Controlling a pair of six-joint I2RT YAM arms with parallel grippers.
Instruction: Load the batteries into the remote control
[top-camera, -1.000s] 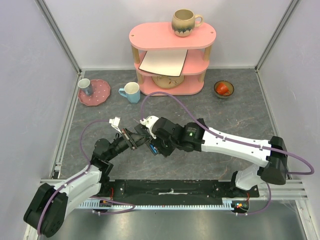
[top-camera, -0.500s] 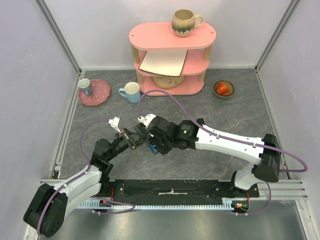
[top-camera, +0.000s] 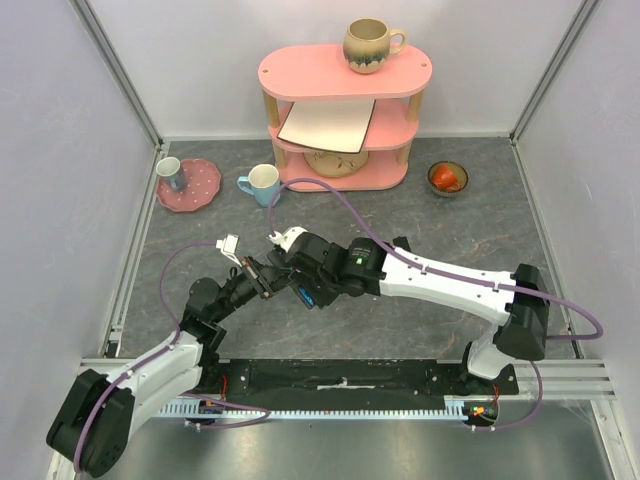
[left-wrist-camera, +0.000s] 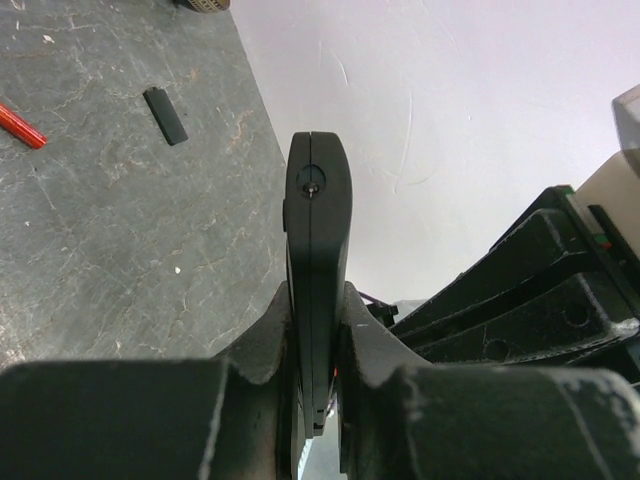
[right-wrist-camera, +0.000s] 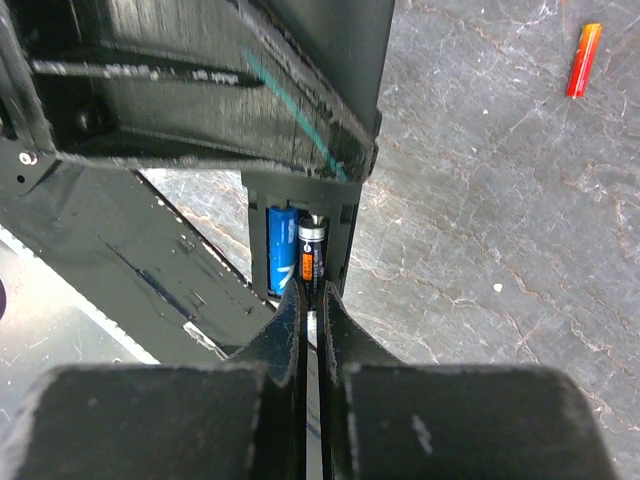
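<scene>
My left gripper (left-wrist-camera: 318, 300) is shut on the remote control (left-wrist-camera: 318, 230), holding it edge-on above the table. In the right wrist view the remote's open compartment holds a blue battery (right-wrist-camera: 281, 262) and a dark battery (right-wrist-camera: 312, 258) side by side. My right gripper (right-wrist-camera: 313, 295) is shut, its tips against the near end of the dark battery. An orange-red battery (right-wrist-camera: 583, 60) lies loose on the table, and a red battery (left-wrist-camera: 20, 125) shows in the left wrist view. From above, both grippers (top-camera: 262, 277) (top-camera: 290, 280) meet mid-table, their fingers hidden.
A small black flat piece (left-wrist-camera: 165, 115) lies on the table near the red battery. A pink shelf (top-camera: 345, 110) with a mug (top-camera: 370, 45) stands at the back, with a blue mug (top-camera: 263, 185), a pink plate (top-camera: 205, 190) and a small bowl (top-camera: 447, 178) nearby.
The right arm has shifted a little to the left, bringing its wrist closer to the left gripper. The left arm and the remote have stayed put.
</scene>
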